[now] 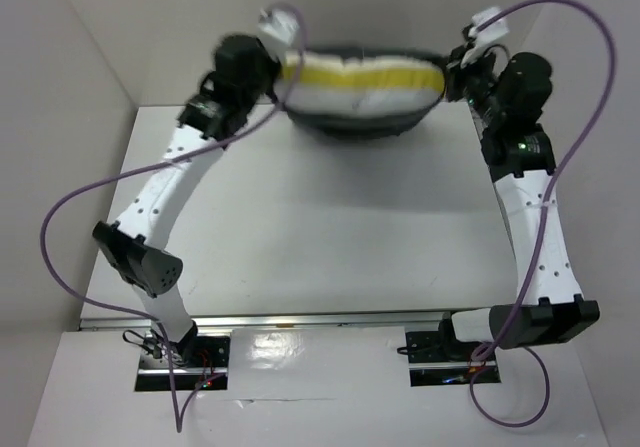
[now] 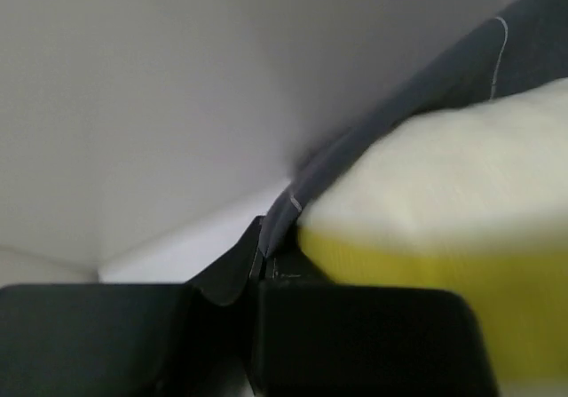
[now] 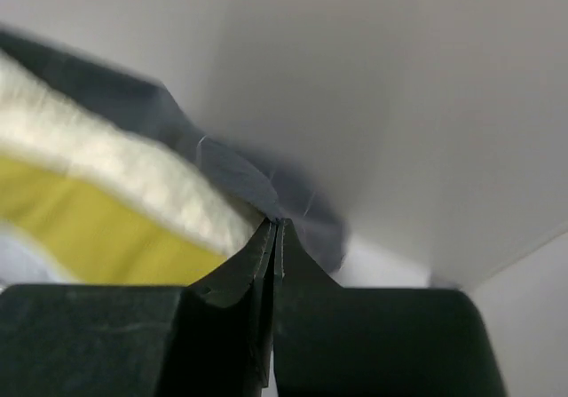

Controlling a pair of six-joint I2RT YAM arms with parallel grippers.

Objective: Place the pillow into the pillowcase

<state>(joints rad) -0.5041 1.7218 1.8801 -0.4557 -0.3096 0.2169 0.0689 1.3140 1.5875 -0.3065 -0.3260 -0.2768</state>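
Firmly shut, the left claw pinches the pillowcase rim, and the right claw pinches its opposite corner. Only the wrist views show these pinches. The overhead view shows the pillow sitting in the stretched-open pillowcase, at the desk's far edge.

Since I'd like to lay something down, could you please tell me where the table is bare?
The table is bare between the left arm and right arm, nearer than the pillowcase. The far edge is crowded: left gripper and right gripper pinch its ends, pillow inside.
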